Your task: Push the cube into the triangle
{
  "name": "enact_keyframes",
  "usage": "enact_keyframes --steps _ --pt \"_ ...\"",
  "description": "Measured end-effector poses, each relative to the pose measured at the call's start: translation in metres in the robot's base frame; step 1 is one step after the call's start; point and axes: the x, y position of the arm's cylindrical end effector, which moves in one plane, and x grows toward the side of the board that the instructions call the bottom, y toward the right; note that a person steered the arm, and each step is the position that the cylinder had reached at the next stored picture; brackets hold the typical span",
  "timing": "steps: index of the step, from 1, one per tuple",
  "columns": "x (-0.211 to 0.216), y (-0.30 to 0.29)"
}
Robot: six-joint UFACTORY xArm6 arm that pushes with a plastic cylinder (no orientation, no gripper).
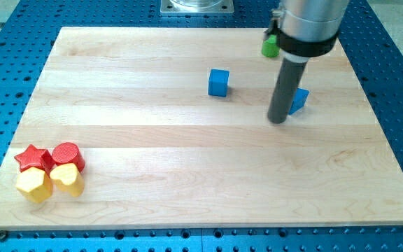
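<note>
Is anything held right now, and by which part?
Nothing is held. My tip only rests on the board, just left of the blue triangle; the blue cube sits apart, further left.

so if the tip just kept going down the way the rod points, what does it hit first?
My tip points straight down and already sits on the wooden board, so the board. The blue triangle lies just right of it, seemingly touching.
</note>
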Motion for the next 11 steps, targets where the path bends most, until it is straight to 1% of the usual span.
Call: enact_keyframes --steps 1,2,3,4,5,6,7,8,9,10,11 --pt "0.0 -0.023" --pt "-0.012 0.058" --pt "0.008 0.042" --pt "0.029 -0.108" --pt "-0.046 -0.15" --pt "-0.106 -0.121" --pt "-0.088 -0.088" --pt "-0.044 -0.044" --pt "-0.014 -0.095" --pt "-0.005 -0.025" --pt "-0.04 0.02"
